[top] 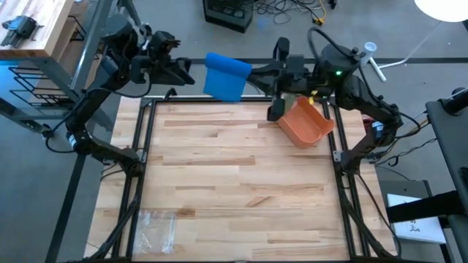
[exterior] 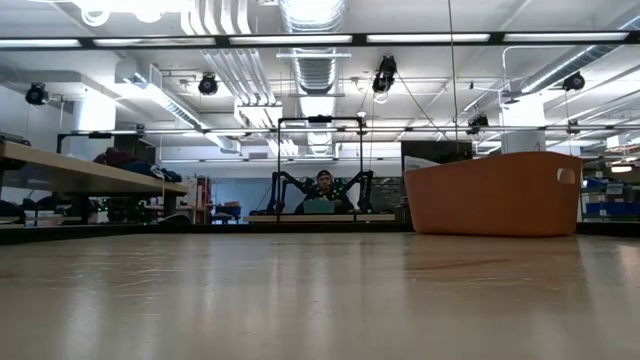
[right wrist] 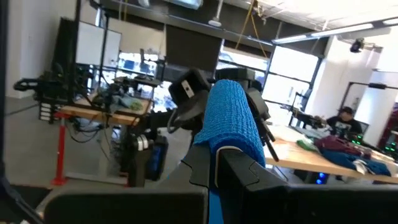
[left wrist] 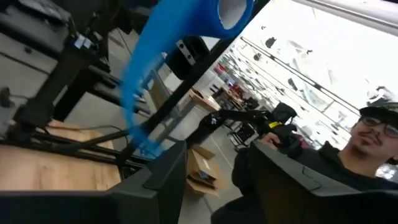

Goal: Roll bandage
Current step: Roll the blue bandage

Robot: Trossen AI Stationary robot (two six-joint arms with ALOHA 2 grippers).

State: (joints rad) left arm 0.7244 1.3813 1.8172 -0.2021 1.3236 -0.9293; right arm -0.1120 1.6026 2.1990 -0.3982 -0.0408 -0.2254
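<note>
**Blue bandage held in the air by the right arm**

Both arms are raised at the far edge of the counter (top: 234, 183), with the blue bandage (top: 225, 75) hanging between them above that edge.

The left end effector (top: 183, 73) sits just to the left of the bandage, pointing toward it. From its own wrist camera the bandage (left wrist: 186, 37) shows as a rolled tube overhead, with a loose strip trailing down ahead of the two dark fingers (left wrist: 158, 180). Those fingers stand apart, free of the cloth.

The right end effector (top: 257, 71) meets the bandage from the other side. In its wrist camera the blue weave (right wrist: 233, 121) is pinched right at the fingertips, so it is clenched on the bandage, with the left arm's dark wrist just beyond the cloth.

Below and a little to the right of the right end effector an orange bin (top: 306, 121) stands on the counter, near the right rail. Well away from both end effectors, at the near left corner, lies a clear plastic bag (top: 155, 226).

A person (left wrist: 367, 146) is visible past the left fingers.
</note>
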